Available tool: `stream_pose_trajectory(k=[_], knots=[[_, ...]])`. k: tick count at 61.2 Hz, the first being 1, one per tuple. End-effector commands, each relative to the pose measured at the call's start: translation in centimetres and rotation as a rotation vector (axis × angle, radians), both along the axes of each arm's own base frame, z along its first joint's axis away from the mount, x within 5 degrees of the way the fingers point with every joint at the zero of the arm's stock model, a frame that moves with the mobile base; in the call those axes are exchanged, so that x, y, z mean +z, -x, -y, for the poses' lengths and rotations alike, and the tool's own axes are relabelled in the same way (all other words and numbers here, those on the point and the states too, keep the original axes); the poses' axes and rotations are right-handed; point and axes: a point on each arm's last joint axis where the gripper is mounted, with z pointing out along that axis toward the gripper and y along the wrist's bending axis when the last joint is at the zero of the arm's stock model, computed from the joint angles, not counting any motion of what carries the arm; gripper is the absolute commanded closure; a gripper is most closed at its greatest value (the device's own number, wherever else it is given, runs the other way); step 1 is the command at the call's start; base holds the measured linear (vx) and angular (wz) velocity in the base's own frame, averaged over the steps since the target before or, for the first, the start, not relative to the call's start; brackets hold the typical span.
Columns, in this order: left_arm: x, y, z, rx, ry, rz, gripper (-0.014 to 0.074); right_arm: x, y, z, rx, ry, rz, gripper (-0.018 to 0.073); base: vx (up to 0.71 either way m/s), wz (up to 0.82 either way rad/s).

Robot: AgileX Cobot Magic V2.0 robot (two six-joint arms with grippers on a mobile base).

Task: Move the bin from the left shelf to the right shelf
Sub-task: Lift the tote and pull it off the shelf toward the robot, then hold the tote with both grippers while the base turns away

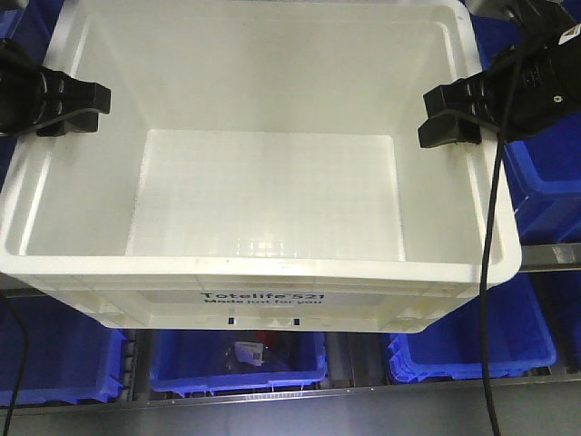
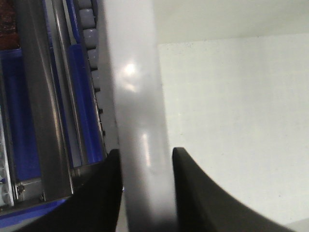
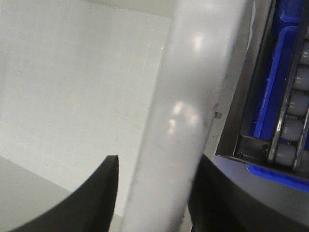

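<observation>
The white bin [image 1: 263,283], printed "Totelife 521" on its front wall, fills the front view and is empty inside. My left gripper [image 1: 77,98] sits on its left rim and my right gripper [image 1: 448,118] on its right rim. In the left wrist view the left gripper [image 2: 145,162] is shut on the bin's rim [image 2: 137,96], one finger inside and one outside. The right wrist view shows the same: the right gripper [image 3: 157,164] straddles the rim [image 3: 193,87] and is shut on it, the outer finger pressed against it.
Blue plastic bins stand on the shelf below and beside the white bin [image 1: 236,359] [image 1: 472,350] [image 1: 545,182]. A metal shelf rail [image 1: 272,397] runs along the bottom. Roller tracks [image 2: 89,36] [image 3: 294,101] lie just outside each rim. A black cable [image 1: 490,272] hangs across the right front corner.
</observation>
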Motion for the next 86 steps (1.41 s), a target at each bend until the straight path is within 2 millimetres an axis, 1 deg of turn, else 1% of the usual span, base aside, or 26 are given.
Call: stream_pose_trajectory(k=[1, 37, 86], knots=[[3.17, 0.47, -0.19, -0.014, 0.015, 0.187, 0.0604, 2.98, 0.59, 0.41, 0.002, -0.003, 0.159, 0.0564, -0.15, -0.11], [3.17, 0.47, -0.19, -0.014, 0.015, 0.187, 0.0604, 2.98, 0.59, 0.41, 0.002, -0.003, 0.159, 0.0564, -0.16, -0.15], [3.17, 0.47, -0.19, -0.014, 0.015, 0.186, 0.0604, 2.96, 0.61, 0.4, 0.003, -0.002, 0.156, 0.0564, -0.1, -0.25]])
